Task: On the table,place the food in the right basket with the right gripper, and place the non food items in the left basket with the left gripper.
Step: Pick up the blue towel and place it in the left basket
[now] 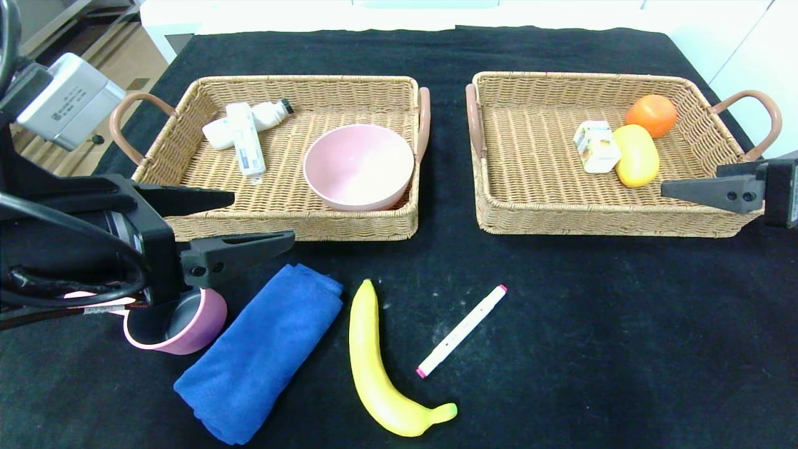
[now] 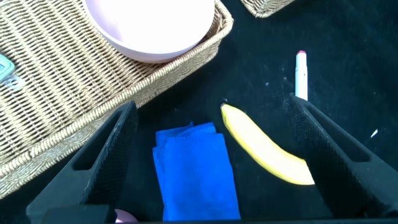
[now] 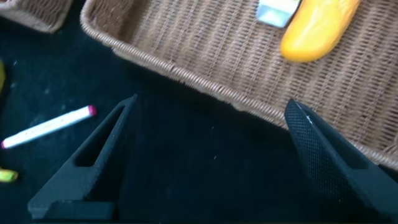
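The sorting looks a little past halfway. The left basket (image 1: pixel 187 162) already holds three non-food items: a pink bowl (image 1: pixel 358 165), a white bottle (image 1: pixel 265 115) and a white tube (image 1: pixel 245 146) lying across it. The right basket (image 1: pixel 530 168) holds three foods: an orange (image 1: pixel 651 115), a yellow mango-like fruit (image 1: pixel 636 156) and a small white carton (image 1: pixel 595 146) touching that fruit.

Four things remain on the black tabletop (image 1: pixel 623 343), all in front of the two baskets. One banana (image 1: pixel 380 368) is the only food left; it lies in front of the gap between the baskets, nearer the left basket. Three non-food items wait: a rolled blue towel (image 1: pixel 262 352) just beside the banana, a pink cup (image 1: pixel 177 324) on the towel's far side from the banana, and a white marker (image 1: pixel 461 330) on the banana's other side.

The left tool (image 1: pixel 243 224) hangs over the left basket's front edge, above the cup and towel, jaws spread and empty. The right tool (image 1: pixel 711 190) sits at the right basket's front corner, jaws wide apart in its wrist view, nothing between them.

So by my count: one food and three non-food items still to place.
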